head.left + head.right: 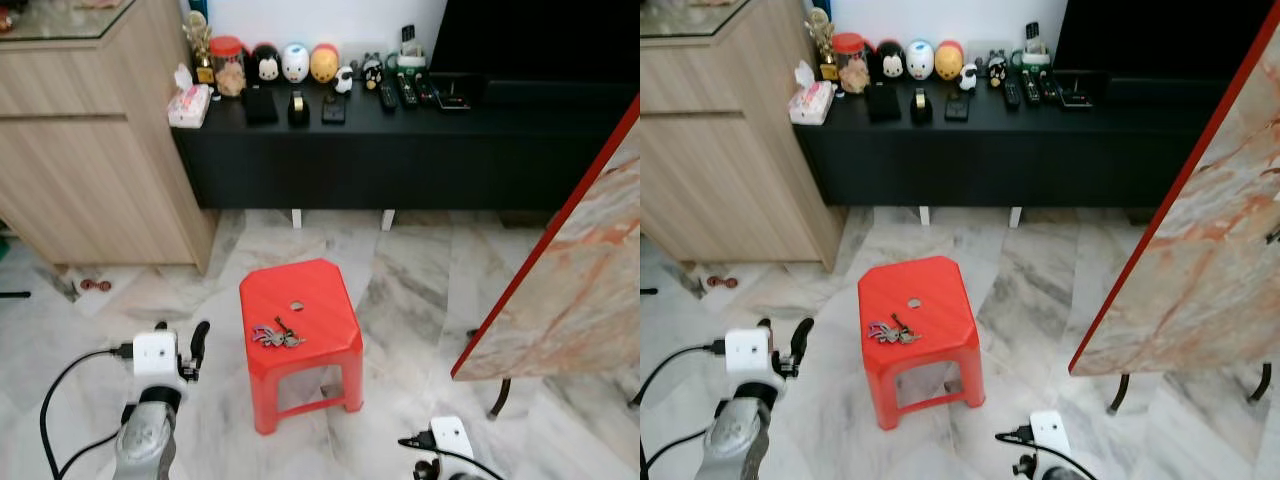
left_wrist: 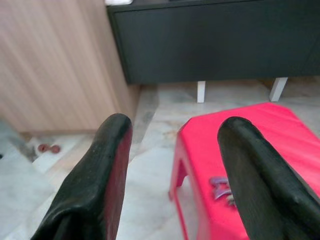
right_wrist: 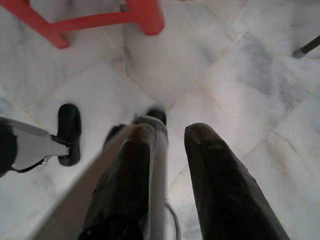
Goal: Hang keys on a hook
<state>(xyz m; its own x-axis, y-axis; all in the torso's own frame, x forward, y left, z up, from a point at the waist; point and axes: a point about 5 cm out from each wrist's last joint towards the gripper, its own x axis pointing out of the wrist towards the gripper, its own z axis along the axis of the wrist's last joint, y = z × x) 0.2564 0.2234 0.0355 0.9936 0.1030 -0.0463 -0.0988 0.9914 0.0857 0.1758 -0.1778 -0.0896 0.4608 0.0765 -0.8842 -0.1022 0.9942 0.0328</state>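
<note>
Grey-veined white marble floor (image 1: 420,290), long black low cabinet (image 1: 420,150) along the back wall, light wood-grain cupboard (image 1: 90,150) at left. Small red plastic stool (image 1: 300,335) at centre; bunch of metal keys (image 1: 276,336) lying on its seat near the left edge. Left gripper (image 2: 172,165) raised beside the stool, just left of the keys, fingers spread wide, empty. Right gripper (image 3: 167,150) low over bare floor, fingers slightly parted, empty.

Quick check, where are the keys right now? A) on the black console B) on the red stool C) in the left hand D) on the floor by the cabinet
B: the keys lie on top of the red stool, apart from the open left hand.
</note>
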